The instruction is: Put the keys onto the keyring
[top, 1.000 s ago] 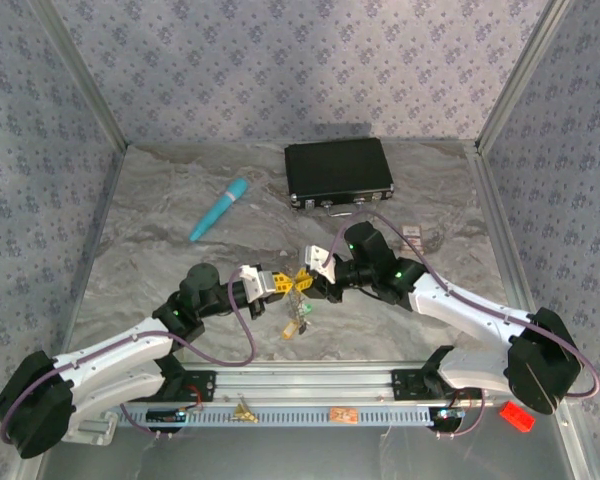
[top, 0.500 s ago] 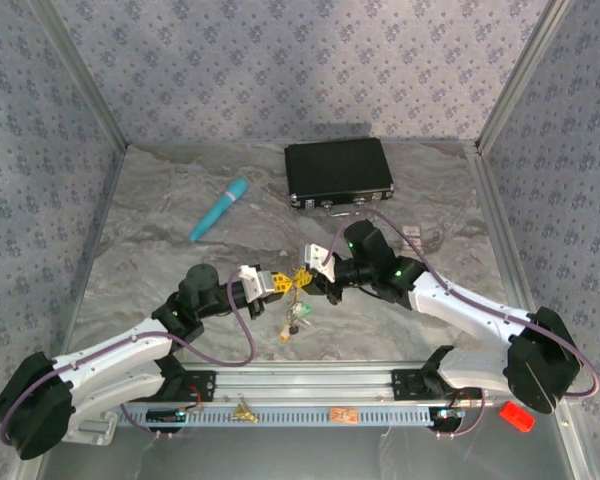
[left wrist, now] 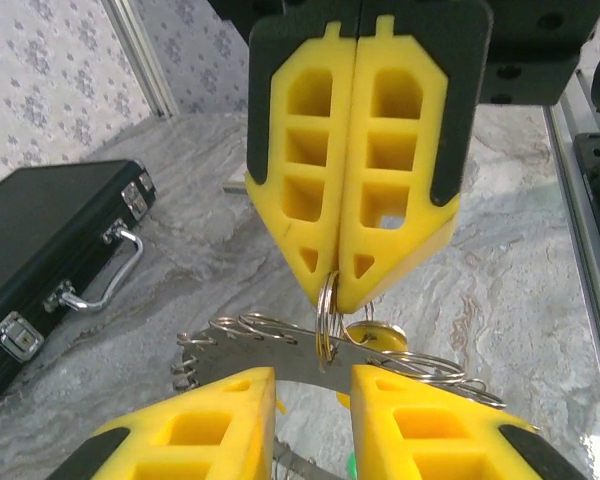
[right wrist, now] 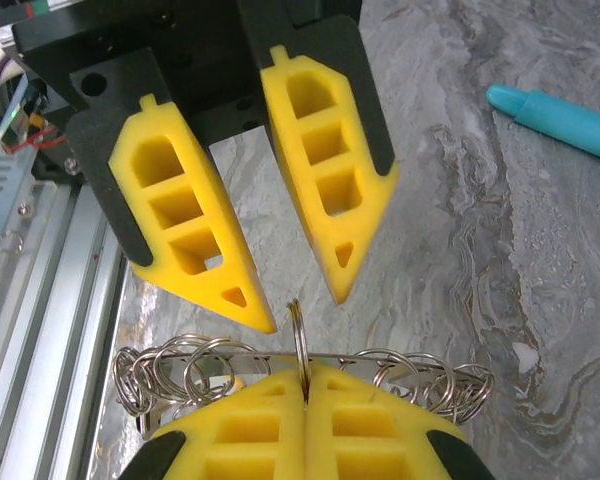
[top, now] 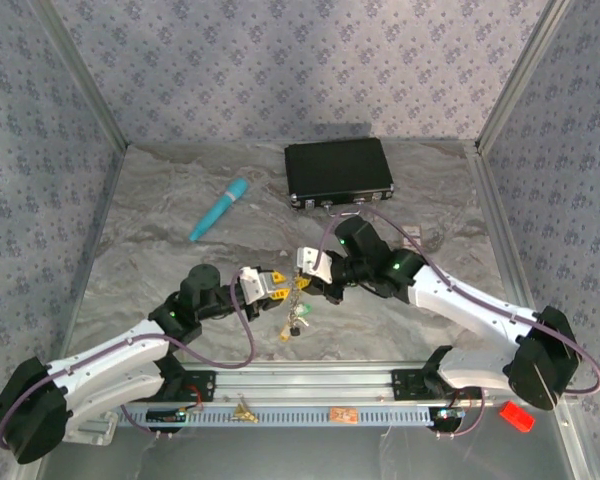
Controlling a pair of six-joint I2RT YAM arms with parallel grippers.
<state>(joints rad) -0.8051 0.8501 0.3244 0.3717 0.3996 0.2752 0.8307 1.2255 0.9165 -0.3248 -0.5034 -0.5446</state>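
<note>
Midway between the arms, the right end effector (right wrist: 303, 382), fingers pressed together, pinches a loop of the keyring (left wrist: 280, 354) off the table (top: 160, 230). The left end effector (left wrist: 313, 385) faces it, fingers spread. The keys (top: 298, 322) cluster just nearby.

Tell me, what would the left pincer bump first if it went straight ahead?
Most likely the grey keyring right before it, then the right pincer pinching its small ring. Depth is unclear.

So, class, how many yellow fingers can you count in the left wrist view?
4. The left arm's fingers, two, stand apart at the bottom edge; the right arm's fingers, two, sit at the top, pressed together on a small wire ring. None seem hidden.
</note>
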